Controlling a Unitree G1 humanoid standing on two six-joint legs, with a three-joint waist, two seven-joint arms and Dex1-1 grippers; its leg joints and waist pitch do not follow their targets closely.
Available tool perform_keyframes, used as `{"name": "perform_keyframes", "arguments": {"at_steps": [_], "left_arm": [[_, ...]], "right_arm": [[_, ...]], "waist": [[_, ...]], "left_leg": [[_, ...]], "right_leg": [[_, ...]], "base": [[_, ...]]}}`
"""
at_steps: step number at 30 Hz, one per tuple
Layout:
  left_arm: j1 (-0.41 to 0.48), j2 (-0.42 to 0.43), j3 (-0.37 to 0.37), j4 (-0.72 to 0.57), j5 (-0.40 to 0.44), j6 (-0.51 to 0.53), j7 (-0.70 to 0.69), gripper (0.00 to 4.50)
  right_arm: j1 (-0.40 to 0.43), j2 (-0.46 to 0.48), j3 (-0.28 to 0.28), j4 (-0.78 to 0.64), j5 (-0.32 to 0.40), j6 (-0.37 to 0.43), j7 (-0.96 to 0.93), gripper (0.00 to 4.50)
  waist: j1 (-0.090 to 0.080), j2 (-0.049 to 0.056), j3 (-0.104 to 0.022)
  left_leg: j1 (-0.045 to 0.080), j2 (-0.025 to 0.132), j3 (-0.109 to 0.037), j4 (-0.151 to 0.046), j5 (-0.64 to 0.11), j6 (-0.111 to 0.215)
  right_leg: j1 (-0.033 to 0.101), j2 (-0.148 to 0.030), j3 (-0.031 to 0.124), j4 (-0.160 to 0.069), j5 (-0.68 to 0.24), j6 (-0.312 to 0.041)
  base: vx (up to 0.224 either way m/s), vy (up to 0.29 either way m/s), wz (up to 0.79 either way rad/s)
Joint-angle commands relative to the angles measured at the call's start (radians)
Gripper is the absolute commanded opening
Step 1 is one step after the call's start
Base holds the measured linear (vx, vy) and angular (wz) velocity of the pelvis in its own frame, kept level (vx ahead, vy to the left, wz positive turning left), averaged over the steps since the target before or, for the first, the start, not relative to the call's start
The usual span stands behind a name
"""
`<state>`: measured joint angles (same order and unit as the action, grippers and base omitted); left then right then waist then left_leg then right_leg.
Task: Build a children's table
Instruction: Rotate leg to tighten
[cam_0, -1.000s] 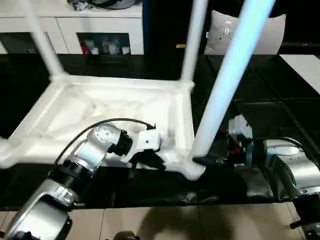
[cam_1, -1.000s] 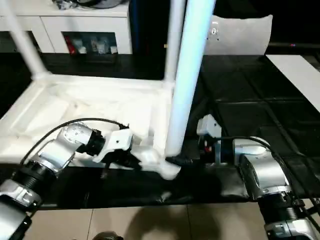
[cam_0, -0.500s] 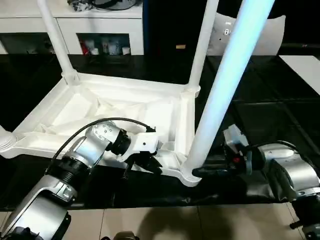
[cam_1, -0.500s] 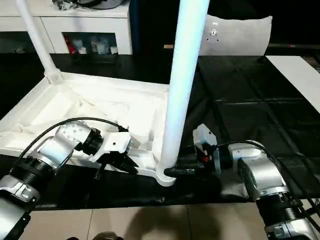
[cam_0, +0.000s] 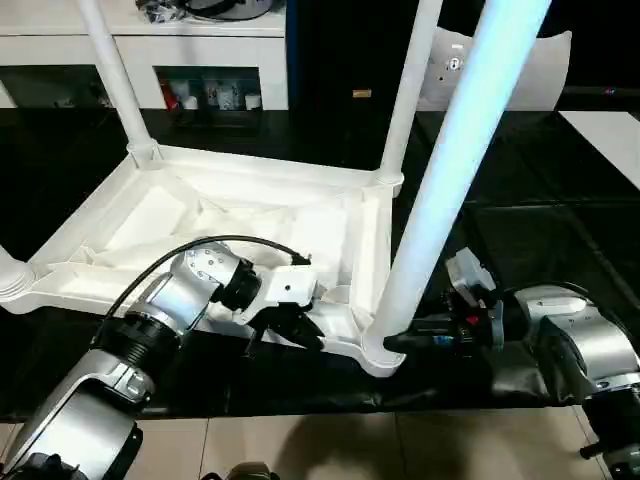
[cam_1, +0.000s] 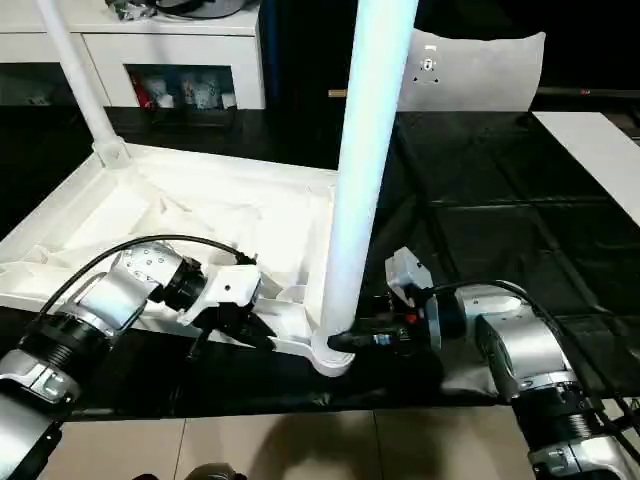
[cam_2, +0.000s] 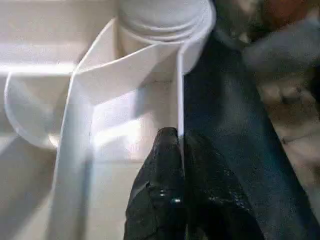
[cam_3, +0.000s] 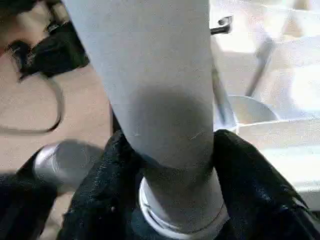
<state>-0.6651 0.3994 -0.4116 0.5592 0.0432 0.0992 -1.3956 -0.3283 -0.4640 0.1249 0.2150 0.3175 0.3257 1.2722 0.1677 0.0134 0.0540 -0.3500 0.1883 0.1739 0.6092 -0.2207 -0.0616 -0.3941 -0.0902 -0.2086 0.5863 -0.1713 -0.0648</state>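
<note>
Three legs were seen seated in the upturned top, its rim pinched by the left gripper, while the near leg was clasped by the right gripper.

Two silver metal forearms with ribbed black collars, each ending in a white wrist block and a gripper of two glossy black fingers: left gripper, right gripper; a thin black cable arcs over the left wrist
</note>
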Motion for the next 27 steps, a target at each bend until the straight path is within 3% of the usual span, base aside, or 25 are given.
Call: {"name": "perform_keyframes", "arguments": {"at_steps": [1, 2, 3, 5, 6, 7, 8, 9, 11, 12, 14, 15, 17, 19, 20, 21, 22, 23, 24, 25, 26, 27], "left_arm": [[-0.016, -0.111, 0.041, -0.055, -0.039, 0.114, 0.153, 0.0], [-0.016, -0.113, 0.042, -0.055, -0.038, 0.117, 0.157, 0.0], [-0.018, -0.138, 0.055, -0.054, -0.037, 0.145, 0.206, 0.0], [-0.027, -0.189, 0.081, -0.048, -0.035, 0.199, 0.297, 0.0], [-0.038, -0.225, 0.101, -0.033, -0.036, 0.219, 0.363, 0.0], [-0.044, -0.242, 0.11, -0.025, -0.037, 0.227, 0.395, 0.0], [-0.054, -0.266, 0.125, -0.011, -0.036, 0.233, 0.444, 0.0], [-0.063, -0.292, 0.141, -0.002, -0.033, 0.247, 0.496, 0.0], [-0.074, -0.332, 0.167, 0.002, -0.021, 0.268, 0.581, 0.0], [-0.08, -0.351, 0.179, 0.005, -0.014, 0.272, 0.627, 0.0], [-0.083, -0.367, 0.179, 0.001, 0.004, 0.275, 0.662, 0.0], [-0.081, -0.373, 0.178, -0.006, 0.01, 0.278, 0.673, 0.0], [-0.077, -0.373, 0.172, -0.018, 0.021, 0.283, 0.678, 0.0], [-0.078, -0.37, 0.169, -0.016, 0.024, 0.283, 0.677, 0.0], [-0.079, -0.359, 0.163, -0.01, 0.03, 0.274, 0.673, 0.0], [-0.08, -0.341, 0.161, -0.001, 0.032, 0.257, 0.664, 0.0], [-0.08, -0.337, 0.161, 0.0, 0.031, 0.257, 0.661, 0.0], [-0.079, -0.33, 0.158, -0.002, 0.028, 0.254, 0.646, 0.0], [-0.075, -0.321, 0.153, -0.004, 0.027, 0.24, 0.628, 0.0], [-0.074, -0.31, 0.15, -0.004, 0.025, 0.237, 0.61, 0.0], [-0.071, -0.299, 0.146, -0.003, 0.022, 0.225, 0.586, 0.0], [-0.066, -0.286, 0.139, 0.0, 0.02, 0.201, 0.557, 0.0]], "right_arm": [[-0.008, 0.122, 0.0, -0.014, -0.028, 0.065, -0.275, 2.02], [-0.009, 0.125, -0.002, -0.013, -0.03, 0.065, -0.281, 1.98], [-0.02, 0.157, -0.014, 0.002, -0.048, 0.072, -0.346, 1.96], [-0.041, 0.208, -0.025, 0.03, -0.088, 0.067, -0.451, 1.94], [-0.063, 0.25, -0.043, 0.062, -0.103, 0.065, -0.54, 1.93], [-0.074, 0.269, -0.051, 0.078, -0.11, 0.063, -0.581, 1.93], [-0.092, 0.295, -0.064, 0.105, -0.124, 0.056, -0.646, 1.92], [-0.109, 0.325, -0.081, 0.13, -0.143, 0.052, -0.725, 1.91], [-0.134, 0.37, -0.109, 0.167, -0.168, 0.044, -0.842, 1.91], [-0.147, 0.39, -0.123, 0.186, -0.177, 0.039, -0.901, 1.91], [-0.158, 0.421, -0.15, 0.201, -0.164, 0.025, -0.946, 1.91], [-0.157, 0.429, -0.157, 0.198, -0.169, 0.007, -0.961, 2.25], [-0.15, 0.434, -0.165, 0.186, -0.183, -0.012, -0.975, 2.6], [-0.149, 0.434, -0.168, 0.184, -0.18, -0.013, -0.976, 2.68], [-0.14, 0.429, -0.173, 0.17, -0.178, -0.016, -0.97, 2.8], [-0.12, 0.409, -0.172, 0.134, -0.178, -0.022, -0.952, 2.93], [-0.115, 0.401, -0.17, 0.123, -0.179, -0.026, -0.947, 3.02], [-0.105, 0.388, -0.169, 0.103, -0.179, -0.027, -0.938, 3.05], [-0.096, 0.376, -0.171, 0.085, -0.174, -0.028, -0.925, 3.11], [-0.087, 0.356, -0.175, 0.061, -0.163, -0.029, -0.901, 3.11], [-0.077, 0.333, -0.177, 0.04, -0.153, -0.031, -0.873, 3.31], [-0.066, 0.306, -0.179, 0.021, -0.14, -0.041, -0.829, 3.41]], "waist": [[-0.012, 0.006, -0.068], [-0.019, 0.004, -0.068], [-0.026, 0.003, -0.068], [-0.039, 0.018, -0.069], [-0.054, 0.014, -0.071], [-0.059, 0.022, -0.072], [-0.07, 0.023, -0.073], [-0.079, 0.018, -0.076], [-0.08, 0.019, -0.08], [-0.079, 0.028, -0.083], [-0.077, 0.028, -0.09], [-0.073, 0.035, -0.094], [-0.071, 0.036, -0.097], [-0.07, 0.036, -0.094], [-0.068, 0.058, -0.094], [-0.07, 0.046, -0.092], [-0.067, 0.071, -0.088], [-0.072, 0.058, -0.089], [-0.07, 0.06, -0.089], [-0.072, 0.056, -0.09], [-0.068, 0.061, -0.09], [-0.069, 0.049, -0.088]], "left_leg": [[0.003, 0.071, -0.031, -0.072, -0.102, 0.026], [0.008, 0.053, -0.027, -0.068, -0.124, 0.003], [0.003, 0.039, -0.022, -0.064, -0.119, 0.008], [0.004, 0.05, -0.028, -0.067, -0.119, 0.021], [0.001, 0.053, -0.031, -0.068, -0.124, 0.023], [0.001, 0.054, -0.033, -0.068, -0.123, 0.022], [0.003, 0.051, -0.032, -0.066, -0.131, 0.022], [-0.006, 0.045, -0.03, -0.064, -0.107, 0.031], [-0.009, 0.043, -0.03, -0.063, -0.07, 0.046], [-0.01, 0.05, -0.032, -0.062, -0.039, 0.056], [-0.012, 0.052, -0.034, -0.058, -0.004, 0.074], [-0.016, 0.052, -0.034, -0.054, 0.033, 0.093], [-0.019, 0.057, -0.035, -0.049, 0.072, 0.12], [-0.02, 0.055, -0.032, -0.048, 0.069, 0.142], [-0.018, 0.055, -0.033, -0.047, 0.055, 0.143], [-0.018, 0.055, -0.032, -0.049, 0.039, 0.144], [-0.017, 0.053, -0.034, -0.048, 0.028, 0.141], [-0.015, 0.056, -0.032, -0.049, 0.013, 0.143], [-0.017, 0.053, -0.032, -0.048, 0.01, 0.143], [-0.018, 0.051, -0.03, -0.048, 0.009, 0.145], [-0.019, 0.049, -0.03, -0.047, 0.01, 0.148], [-0.02, 0.048, -0.028, -0.048, 0.007, 0.153]], "right_leg": [[0.061, -0.094, 0.079, -0.099, -0.331, 0.02], [0.065, -0.095, 0.069, -0.112, -0.401, 0.039], [0.07, -0.093, 0.066, -0.119, -0.434, 0.063], [0.07, -0.09, 0.062, -0.122, -0.424, 0.066], [0.07, -0.09, 0.063, -0.119, -0.394, 0.057], [0.071, -0.091, 0.065, -0.116, -0.379, 0.047], [0.067, -0.091, 0.064, -0.118, -0.372, 0.03], [0.074, -0.089, 0.068, -0.111, -0.342, 0.023], [0.077, -0.091, 0.071, -0.105, -0.303, 0.009], [0.074, -0.092, 0.075, -0.096, -0.253, -0.008], [0.076, -0.093, 0.08, -0.082, -0.178, -0.028], [0.075, -0.094, 0.084, -0.07, -0.114, -0.044], [0.071, -0.094, 0.086, -0.057, -0.036, -0.069], [0.071, -0.095, 0.086, -0.058, -0.027, -0.079], [0.07, -0.095, 0.084, -0.061, -0.042, -0.077], [0.072, -0.092, 0.083, -0.065, -0.056, -0.071], [0.07, -0.092, 0.081, -0.067, -0.071, -0.068], [0.07, -0.09, 0.083, -0.07, -0.081, -0.061], [0.072, -0.09, 0.083, -0.071, -0.089, -0.054], [0.073, -0.09, 0.083, -0.07, -0.096, -0.051], [0.074, -0.091, 0.083, -0.071, -0.112, -0.046], [0.074, -0.088, 0.082, -0.076, -0.137, -0.031]], "base": [[0.0, 0.0, 0.0], [0.0, 0.0, 0.0], [0.0, 0.0, 0.0], [0.0, 0.0, 0.0], [0.0, 0.0, 0.0], [0.0, 0.0, 0.0], [0.0, 0.0, 0.0], [0.0, 0.0, 0.0], [0.0, 0.0, 0.0], [0.0, 0.0, 0.0], [0.0, 0.0, 0.0], [0.0, 0.0, 0.0], [0.0, 0.0, 0.0], [0.0, 0.0, 0.0], [0.0, 0.0, 0.0], [0.0, 0.0, 0.0], [0.0, 0.0, 0.0], [0.0, 0.0, 0.0], [0.0, 0.0, 0.0], [0.0, 0.0, 0.0], [0.0, 0.0, 0.0], [0.0, 0.0, 0.0]]}}
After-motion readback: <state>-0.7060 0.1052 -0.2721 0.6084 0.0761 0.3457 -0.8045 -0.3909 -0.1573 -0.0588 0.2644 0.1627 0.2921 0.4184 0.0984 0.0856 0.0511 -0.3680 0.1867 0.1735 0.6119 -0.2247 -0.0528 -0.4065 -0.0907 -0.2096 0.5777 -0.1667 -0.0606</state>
